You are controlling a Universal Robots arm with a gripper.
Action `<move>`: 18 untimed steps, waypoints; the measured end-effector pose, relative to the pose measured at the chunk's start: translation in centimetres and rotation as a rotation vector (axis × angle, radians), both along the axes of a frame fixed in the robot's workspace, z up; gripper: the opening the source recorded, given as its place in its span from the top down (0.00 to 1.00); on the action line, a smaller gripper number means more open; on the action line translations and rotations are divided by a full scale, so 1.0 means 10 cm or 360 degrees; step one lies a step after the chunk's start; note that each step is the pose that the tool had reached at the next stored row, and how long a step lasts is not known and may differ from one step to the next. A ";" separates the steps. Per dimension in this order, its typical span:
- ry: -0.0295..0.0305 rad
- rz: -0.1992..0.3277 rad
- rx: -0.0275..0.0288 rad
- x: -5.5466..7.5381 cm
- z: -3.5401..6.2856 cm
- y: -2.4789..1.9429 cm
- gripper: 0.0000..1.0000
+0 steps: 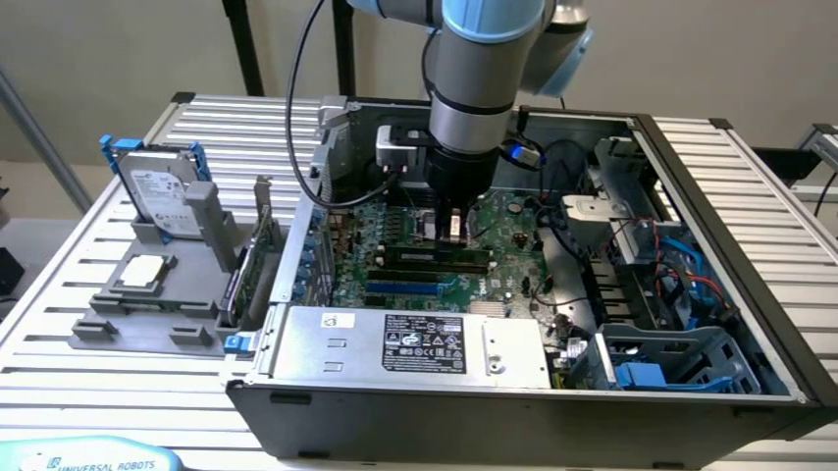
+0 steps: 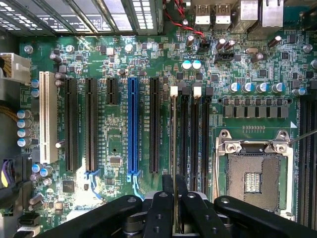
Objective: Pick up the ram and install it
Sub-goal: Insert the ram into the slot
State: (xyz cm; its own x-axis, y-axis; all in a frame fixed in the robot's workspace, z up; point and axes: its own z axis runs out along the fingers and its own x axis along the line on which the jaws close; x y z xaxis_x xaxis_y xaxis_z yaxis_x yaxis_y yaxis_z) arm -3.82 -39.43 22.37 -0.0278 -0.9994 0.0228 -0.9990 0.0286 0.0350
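My gripper [image 1: 450,224] hangs low inside the open computer case [image 1: 733,226], over the green motherboard [image 2: 114,124]. In the wrist view the black fingers [image 2: 161,213] are shut on the ram [image 2: 174,148]. I see the ram edge-on as a thin line. It runs along the outermost black memory slot, the one whose white latch [image 2: 174,91] sits beside the long black expansion slot [image 2: 155,124]. More memory slots [image 2: 198,139] lie parallel on its other side. Whether the ram touches the slot I cannot tell.
The open processor socket [image 2: 252,173] lies beyond the memory slots. A blue slot [image 2: 132,129] and a white slot [image 2: 47,119] run parallel. Outside the case, at the exterior view's left, stand a silver hard drive [image 1: 164,196] and an upright dark card [image 1: 255,260]. The power supply [image 1: 419,343] sits at the case's front.
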 end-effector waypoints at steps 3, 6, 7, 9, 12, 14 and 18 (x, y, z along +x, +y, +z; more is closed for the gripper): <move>-0.00002 -0.0001 0.00003 0.00 -0.003 0.001 0.87; -0.00004 -0.0002 0.00010 0.00 0.002 0.001 0.87; -0.00007 -0.0003 0.00018 0.00 0.006 0.001 0.87; -0.00007 -0.0003 0.00019 0.00 0.015 0.002 0.87; -0.00004 -0.0006 0.00008 0.00 0.021 0.001 0.87; -0.00004 -0.0009 0.00010 0.00 0.021 0.001 0.87; -0.00008 -0.0015 0.00017 0.00 0.024 0.001 0.87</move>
State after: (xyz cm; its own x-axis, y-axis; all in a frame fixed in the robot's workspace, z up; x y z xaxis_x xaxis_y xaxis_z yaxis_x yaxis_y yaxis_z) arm -3.81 -39.41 22.61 -0.0372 -0.9991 0.0217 -0.9987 0.0379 0.0346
